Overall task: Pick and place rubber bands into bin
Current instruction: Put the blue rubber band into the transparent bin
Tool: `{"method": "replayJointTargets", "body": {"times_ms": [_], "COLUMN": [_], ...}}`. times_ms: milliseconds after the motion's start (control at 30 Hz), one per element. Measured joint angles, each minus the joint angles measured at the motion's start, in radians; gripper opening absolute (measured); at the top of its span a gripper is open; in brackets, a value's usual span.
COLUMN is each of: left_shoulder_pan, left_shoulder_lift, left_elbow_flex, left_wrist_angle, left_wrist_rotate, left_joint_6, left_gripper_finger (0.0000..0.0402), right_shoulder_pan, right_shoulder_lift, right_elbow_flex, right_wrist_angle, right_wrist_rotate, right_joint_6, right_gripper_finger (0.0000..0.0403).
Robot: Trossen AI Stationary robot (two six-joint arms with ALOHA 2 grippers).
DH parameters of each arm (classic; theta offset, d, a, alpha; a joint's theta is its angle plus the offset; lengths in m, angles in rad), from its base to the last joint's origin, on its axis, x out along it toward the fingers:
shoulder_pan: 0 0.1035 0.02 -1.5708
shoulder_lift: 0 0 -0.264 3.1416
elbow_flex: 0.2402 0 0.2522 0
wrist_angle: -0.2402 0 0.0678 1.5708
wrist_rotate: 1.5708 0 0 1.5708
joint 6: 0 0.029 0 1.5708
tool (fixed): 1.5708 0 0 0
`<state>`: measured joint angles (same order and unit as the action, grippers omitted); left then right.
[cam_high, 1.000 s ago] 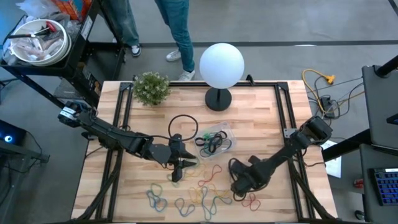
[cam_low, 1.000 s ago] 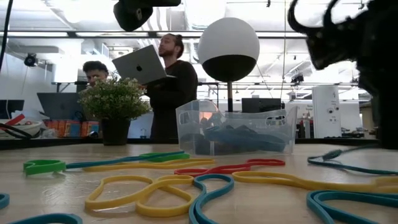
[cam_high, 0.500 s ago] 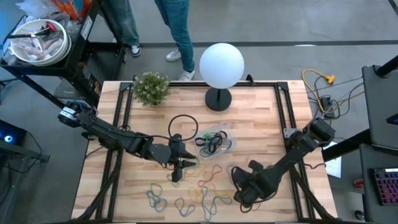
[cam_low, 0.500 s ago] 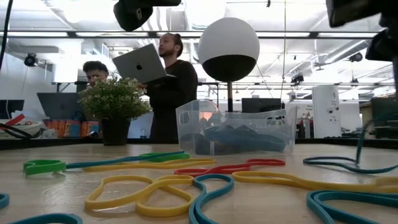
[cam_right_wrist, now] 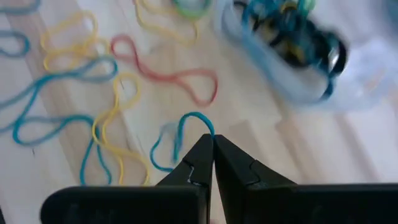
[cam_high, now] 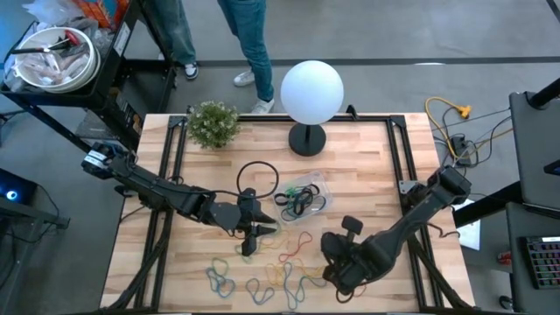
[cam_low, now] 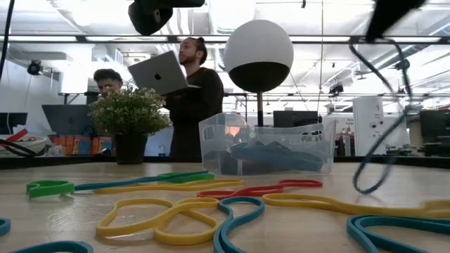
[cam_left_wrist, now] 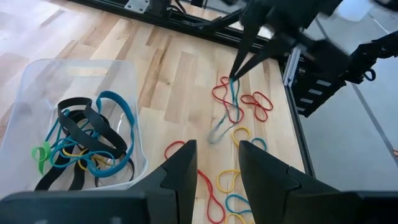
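My right gripper point(cam_right_wrist: 212, 144) is pinched together on a blue band point(cam_right_wrist: 177, 142), which hangs from the tips as a long loop, clear of the wood in the low view point(cam_low: 380, 133). From above, that gripper point(cam_high: 337, 262) sits at the table's near right, and the bin point(cam_high: 302, 199) lies toward about 11 o'clock from it, near but not adjacent, with loose bands point(cam_high: 284, 262) spread on the wood between and to the left. The bin's long axis runs roughly 8 to 2 o'clock and it already holds a tangle of black, blue and green loops. I judge the carry must go up and left, high enough for the dangling loop to clear the bin wall.

My left gripper point(cam_high: 249, 232) waits just beside the bin's near-left corner, fingers point(cam_left_wrist: 180, 177) apart and holding nothing. It is closer to the bin, but empty.

I can read no labels or writing; the laptop behind the table seems to carry a logo, though it is too small to be sure.
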<state>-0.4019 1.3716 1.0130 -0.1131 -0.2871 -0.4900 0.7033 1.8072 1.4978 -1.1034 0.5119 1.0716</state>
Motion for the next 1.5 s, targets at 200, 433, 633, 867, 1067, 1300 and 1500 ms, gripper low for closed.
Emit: {"method": "replayJointTargets", "body": {"times_ms": [200,433,633,867,1067,1300,1500], "left_shoulder_pan": [0.000,0.000,-0.005,-0.008,-0.008,-0.008,-0.022], "left_shoulder_lift": [0.000,0.012,0.015,0.016,0.016,0.016,0.016], "left_elbow_flex": [-0.005,-0.006,-0.006,-0.006,-0.006,-0.006,-0.006], "left_wrist_angle": [-0.001,0.000,-0.012,-0.094,-0.094,-0.111,-0.143], "left_wrist_rotate": [0.000,-0.001,-0.001,0.002,0.000,0.000,0.005], "left_joint_6": [0.000,-0.001,-0.001,-0.006,-0.008,-0.028,-0.030], "left_gripper_finger": [0.0102,0.0102,0.0102,0.0102,0.0102,0.0102,0.0102], "right_shoulder_pan": [-0.022,-0.099,-0.213,-0.367,-0.456,-0.525,-0.558], "right_shoulder_lift": [-0.006,-0.038,-0.107,-0.161,-0.160,-0.143,-0.143], "right_elbow_flex": [0.065,0.084,0.084,0.084,0.081,0.056,-0.008], "right_wrist_angle": [-0.062,-0.101,-0.100,-0.081,0.002,0.072,0.109], "right_wrist_rotate": [0.082,0.193,0.256,0.259,0.209,0.139,0.051], "right_joint_6": [-0.078,-0.193,-0.346,-0.528,-0.673,-0.757,-0.789], "right_gripper_finger": [0.0008,0.0008,0.0008,0.0008,0.0009,0.0009,0.0009]}}
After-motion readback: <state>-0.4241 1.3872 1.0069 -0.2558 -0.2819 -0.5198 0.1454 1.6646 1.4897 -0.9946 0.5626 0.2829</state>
